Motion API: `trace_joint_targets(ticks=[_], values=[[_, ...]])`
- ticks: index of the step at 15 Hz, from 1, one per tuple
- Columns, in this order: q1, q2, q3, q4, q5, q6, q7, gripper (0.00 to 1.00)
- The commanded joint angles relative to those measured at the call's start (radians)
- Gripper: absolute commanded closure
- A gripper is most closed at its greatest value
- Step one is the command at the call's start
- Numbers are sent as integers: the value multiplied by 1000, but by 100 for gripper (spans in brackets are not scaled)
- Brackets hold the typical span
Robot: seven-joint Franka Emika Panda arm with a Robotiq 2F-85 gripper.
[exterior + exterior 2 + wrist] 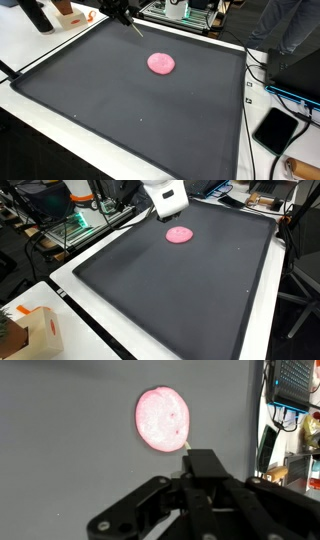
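One black mat serves as your reference for every position below. Off its far left corner, in an exterior view, an orange-and-white object stands on the white table. Next along, the gripper hangs over the mat's far edge. Its jaws are drawn narrow and clamp a thin stick that slants down toward the mat's surface.

Right of the stick tip, the pink disc lies flat on the mat, in the far half and near the centre line. Beyond the mat's right edge, near its front corner, a dark flat device rests on the table.

In the wrist view, the disc sits on the mat up and to the left of the gripper. The stick reaches the disc's rim there, but you cannot confirm contact from these views.
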State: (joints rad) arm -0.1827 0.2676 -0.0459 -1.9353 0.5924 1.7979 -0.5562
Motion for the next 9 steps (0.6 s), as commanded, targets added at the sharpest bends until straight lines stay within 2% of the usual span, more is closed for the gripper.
trace_joint_targets(ticks=[1, 9], values=[[31, -47, 10, 1, -44, -17, 65, 97], [122, -65, 50, 59, -205, -11, 208, 97]])
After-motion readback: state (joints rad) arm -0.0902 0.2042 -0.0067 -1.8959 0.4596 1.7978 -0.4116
